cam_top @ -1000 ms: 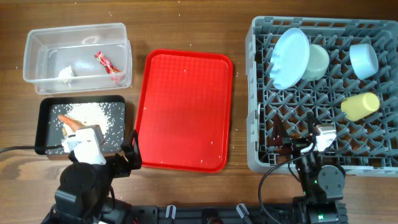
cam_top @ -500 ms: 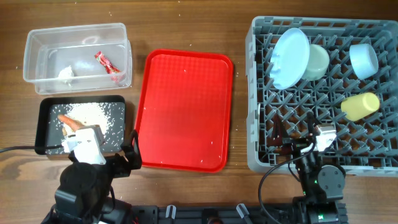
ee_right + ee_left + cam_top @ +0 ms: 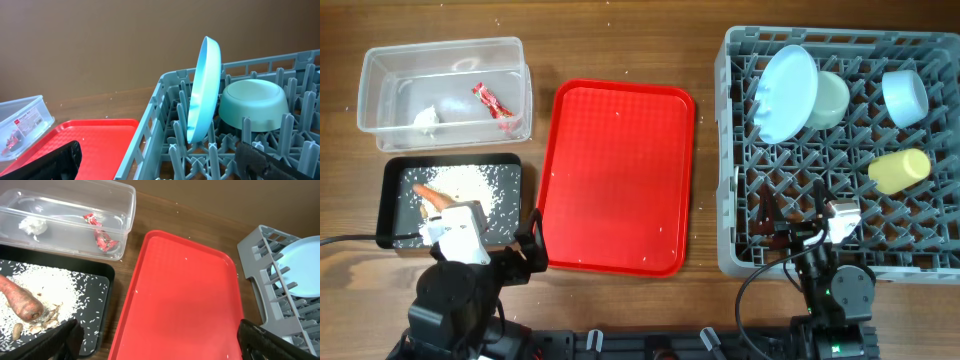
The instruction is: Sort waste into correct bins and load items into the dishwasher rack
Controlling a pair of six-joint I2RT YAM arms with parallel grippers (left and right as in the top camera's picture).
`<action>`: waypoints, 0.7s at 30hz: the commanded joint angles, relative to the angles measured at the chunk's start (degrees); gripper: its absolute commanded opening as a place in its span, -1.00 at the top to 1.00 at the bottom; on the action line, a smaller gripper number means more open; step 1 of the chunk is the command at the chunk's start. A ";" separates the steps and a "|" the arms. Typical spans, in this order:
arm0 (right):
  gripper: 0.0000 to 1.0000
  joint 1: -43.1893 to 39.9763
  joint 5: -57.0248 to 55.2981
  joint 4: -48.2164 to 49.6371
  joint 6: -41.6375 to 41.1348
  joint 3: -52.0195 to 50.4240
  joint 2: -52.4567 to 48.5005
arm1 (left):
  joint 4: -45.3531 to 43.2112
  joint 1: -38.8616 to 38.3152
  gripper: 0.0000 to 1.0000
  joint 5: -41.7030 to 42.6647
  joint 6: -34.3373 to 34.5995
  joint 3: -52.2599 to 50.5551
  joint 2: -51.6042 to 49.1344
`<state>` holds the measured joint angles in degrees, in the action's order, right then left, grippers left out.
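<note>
The clear tub [image 3: 440, 60] holds the red candy wrapper [image 3: 492, 101] and the white tissue [image 3: 427, 118]. The black tray [image 3: 395, 180] holds the carrot piece [image 3: 428, 194] and rice crumbs [image 3: 470, 182]. The grey rack [image 3: 725, 150] holds the upright plate [image 3: 788, 92], the mint bowl [image 3: 832, 98], the light-blue bowl [image 3: 904, 95] and the yellow cup [image 3: 899, 170]. The spoon is not in view. My left gripper [image 3: 160, 347] is open and empty at the table's front, between the black tray and the red tray. My right gripper [image 3: 167, 160] is open and empty over the rack's front left corner.
The flat red serving tray [image 3: 617, 175] lies between the bins and the rack, with a few crumbs on it. Both arm bases stand at the front edge. Bare wood shows at the back and around the bins.
</note>
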<state>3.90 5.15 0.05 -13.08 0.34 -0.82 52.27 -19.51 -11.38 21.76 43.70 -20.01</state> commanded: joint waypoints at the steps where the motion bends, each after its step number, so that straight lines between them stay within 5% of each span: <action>1: -1.00 -0.26 1.14 0.33 0.98 -0.04 0.55 | -0.15 -0.37 -1.00 -1.11 0.37 -0.26 0.35; 13: -0.99 -0.26 1.14 0.33 0.98 -0.04 0.55 | 2.36 16.83 -1.00 6.84 0.31 -5.42 4.92; 21: -0.99 -0.26 1.14 0.33 0.98 -0.04 0.55 | -15.50 17.18 -1.00 6.86 0.35 -24.61 18.10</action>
<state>3.90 5.17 0.03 -13.08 0.34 -0.82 43.33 -2.72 -5.43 21.78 26.33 -6.50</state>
